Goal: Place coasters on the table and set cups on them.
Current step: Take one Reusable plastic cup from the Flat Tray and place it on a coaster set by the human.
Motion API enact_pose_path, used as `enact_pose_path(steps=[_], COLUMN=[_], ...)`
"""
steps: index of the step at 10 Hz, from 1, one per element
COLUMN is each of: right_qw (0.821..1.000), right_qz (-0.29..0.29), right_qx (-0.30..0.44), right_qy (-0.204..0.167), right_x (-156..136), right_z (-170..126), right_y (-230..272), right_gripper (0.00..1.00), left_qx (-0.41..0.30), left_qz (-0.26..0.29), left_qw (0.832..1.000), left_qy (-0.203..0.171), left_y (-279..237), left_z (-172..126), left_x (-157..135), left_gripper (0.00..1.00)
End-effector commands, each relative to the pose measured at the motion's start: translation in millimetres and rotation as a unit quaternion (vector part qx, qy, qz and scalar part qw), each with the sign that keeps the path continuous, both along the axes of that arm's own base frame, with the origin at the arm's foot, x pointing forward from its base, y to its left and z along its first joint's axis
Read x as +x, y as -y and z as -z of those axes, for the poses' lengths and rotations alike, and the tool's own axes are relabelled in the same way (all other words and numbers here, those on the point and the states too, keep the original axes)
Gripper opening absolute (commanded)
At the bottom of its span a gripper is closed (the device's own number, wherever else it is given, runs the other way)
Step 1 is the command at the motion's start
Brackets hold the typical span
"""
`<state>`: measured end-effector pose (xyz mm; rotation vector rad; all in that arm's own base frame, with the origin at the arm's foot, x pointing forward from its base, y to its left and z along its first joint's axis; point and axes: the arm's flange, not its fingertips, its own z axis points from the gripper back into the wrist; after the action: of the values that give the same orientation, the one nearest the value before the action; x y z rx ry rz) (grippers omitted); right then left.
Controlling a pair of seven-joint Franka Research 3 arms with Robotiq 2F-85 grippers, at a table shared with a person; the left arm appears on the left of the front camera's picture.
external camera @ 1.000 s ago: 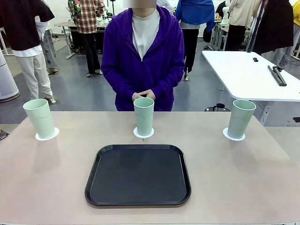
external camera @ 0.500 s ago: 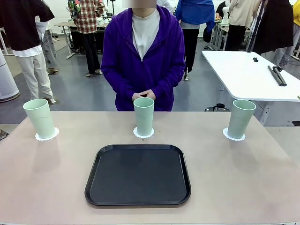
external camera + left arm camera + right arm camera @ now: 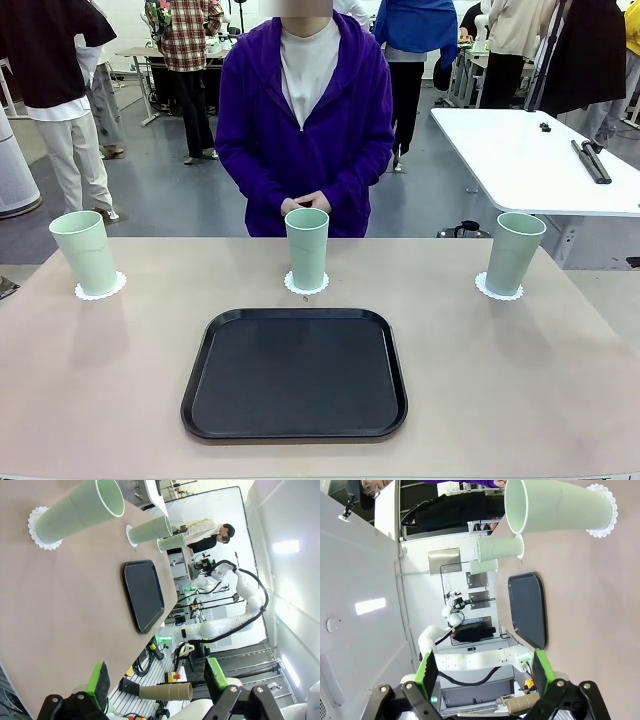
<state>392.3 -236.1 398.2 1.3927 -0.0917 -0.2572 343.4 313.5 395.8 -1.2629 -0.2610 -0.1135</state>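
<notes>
Three mint-green cups stand upright along the table's (image 3: 100, 380) far edge, each on a white scalloped coaster: the left cup (image 3: 85, 250) on its coaster (image 3: 116, 286), the middle cup (image 3: 307, 245) on its coaster (image 3: 306, 292), the right cup (image 3: 514, 252) on its coaster (image 3: 499, 295). My left gripper (image 3: 156, 680) is open and holds nothing, well back from the nearest cup (image 3: 80, 512) and its coaster (image 3: 37, 530). My right gripper (image 3: 485, 672) is also open with nothing in it, far from the nearest cup (image 3: 560, 507) and coaster (image 3: 602, 510).
A black tray (image 3: 294, 375) with nothing on it lies in the middle of the table, nearer me. A person in a purple hoodie stands behind the middle cup with hands (image 3: 305, 203) clasped. A white table (image 3: 530, 160) stands at the back right.
</notes>
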Motion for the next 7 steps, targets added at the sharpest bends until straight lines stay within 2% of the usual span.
enact_pose_path(steps=[1,7], right_qw=[1.000,1.000], right_qz=[-0.001,-0.001], right_qx=[0.001,0.001], right_qy=[0.002,0.002], right_x=[-1.1,-1.1], right_z=[-2.3,-2.3], right_y=[-0.7,-0.7], right_gripper=[1.00,1.00], left_qx=[0.002,0.002], left_qz=[-0.002,-0.002], left_qw=[1.000,1.000], left_qy=[0.002,0.002], left_y=[-0.2,-0.2], left_z=[-1.8,-1.8], left_x=[-1.3,-1.3], left_gripper=[1.00,1.00])
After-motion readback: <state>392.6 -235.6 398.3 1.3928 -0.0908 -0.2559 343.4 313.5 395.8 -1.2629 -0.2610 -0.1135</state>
